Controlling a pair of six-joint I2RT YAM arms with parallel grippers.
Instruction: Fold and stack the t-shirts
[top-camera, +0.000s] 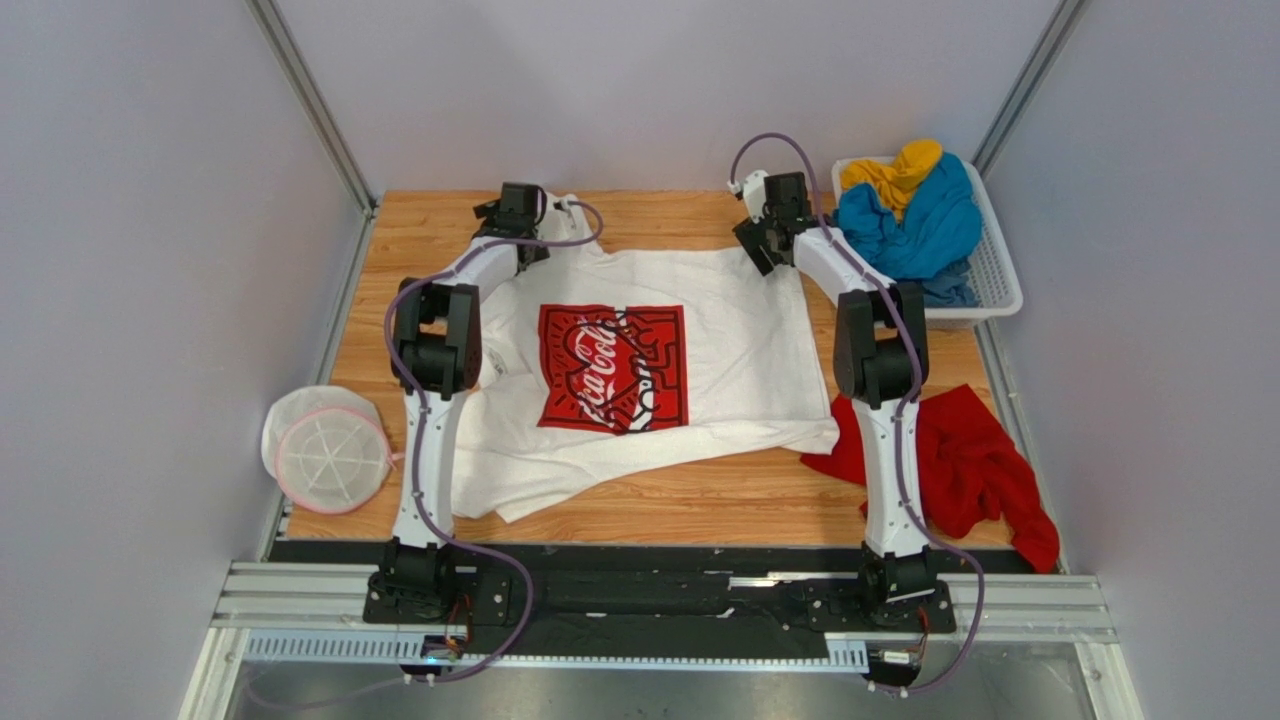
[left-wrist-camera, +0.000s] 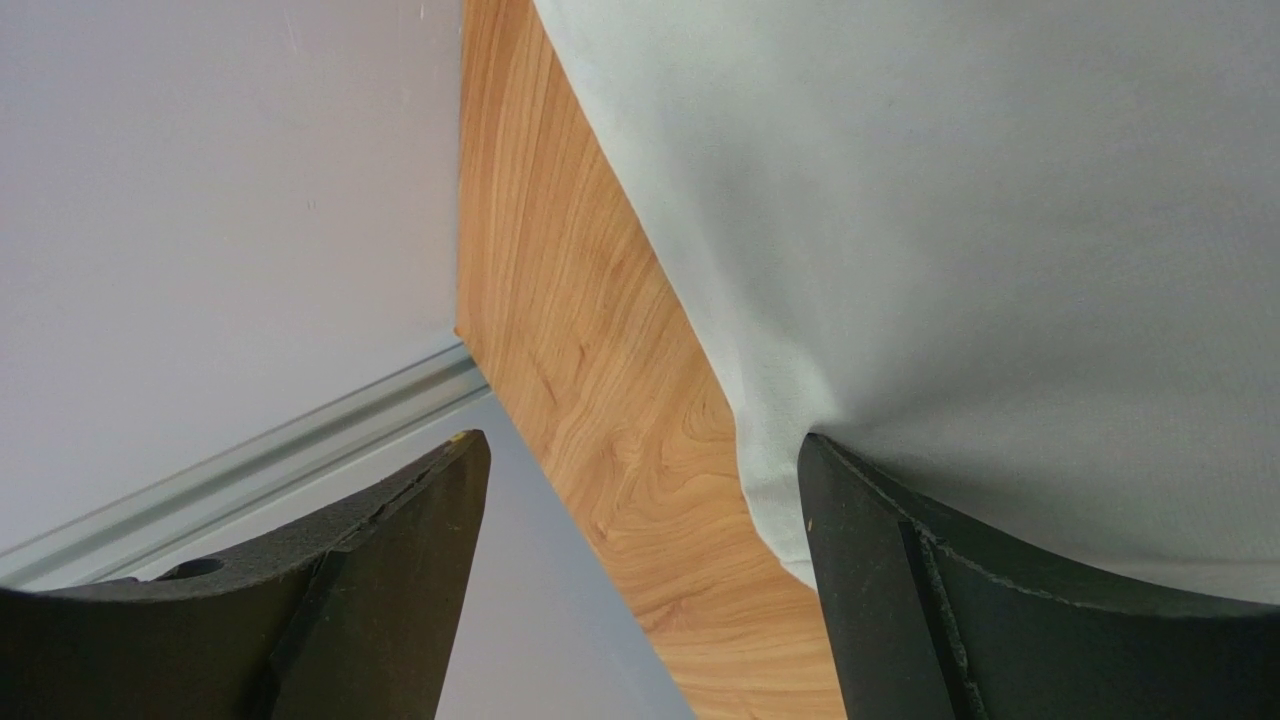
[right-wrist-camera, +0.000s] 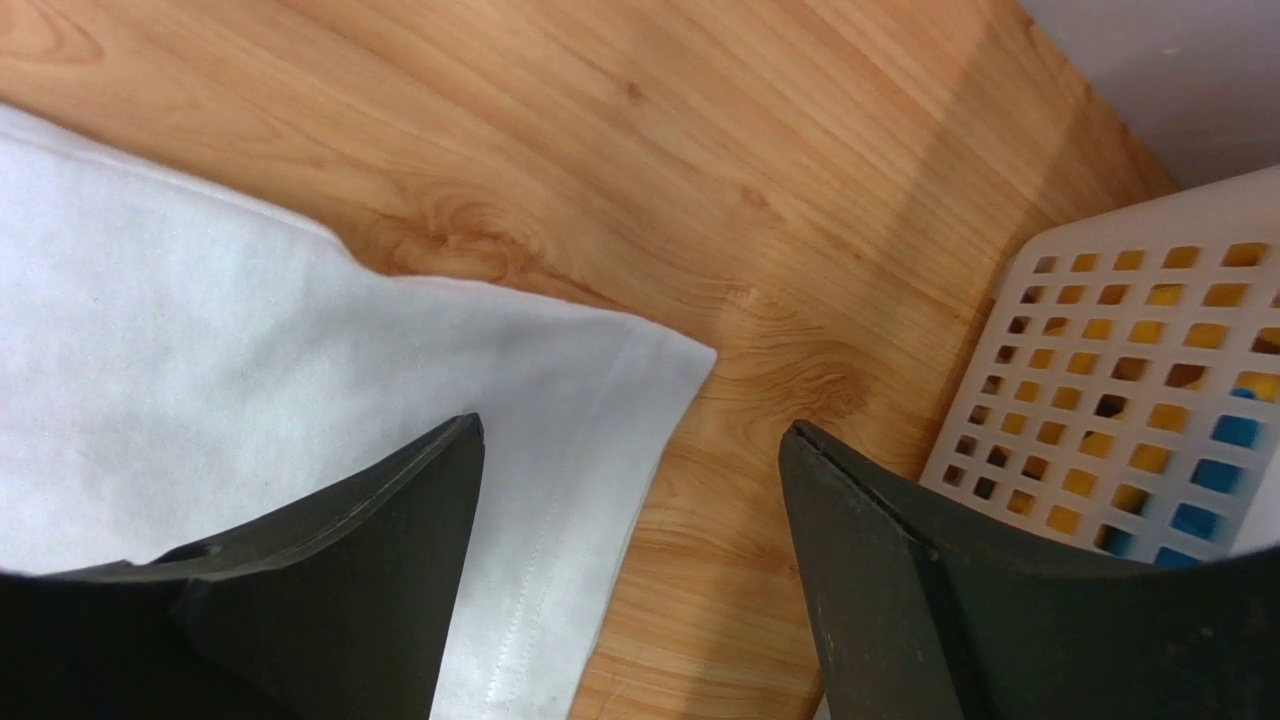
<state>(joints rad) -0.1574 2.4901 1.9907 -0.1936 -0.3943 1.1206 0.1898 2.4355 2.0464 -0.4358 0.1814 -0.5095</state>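
The left end effector (left-wrist-camera: 643, 450) is held open at the far-left edge of the white t-shirt (top-camera: 736, 360) spread print-up on the bench (top-camera: 676, 518), the right end effector (right-wrist-camera: 631, 425) open over its far-right corner, with a red t-shirt (top-camera: 977, 465) crumpled further right.

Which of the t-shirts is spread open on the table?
The white t-shirt with the red chest print, the only one spread out. The red t-shirt is crumpled; the blue t-shirt and yellow t-shirt are heaped in the basket.
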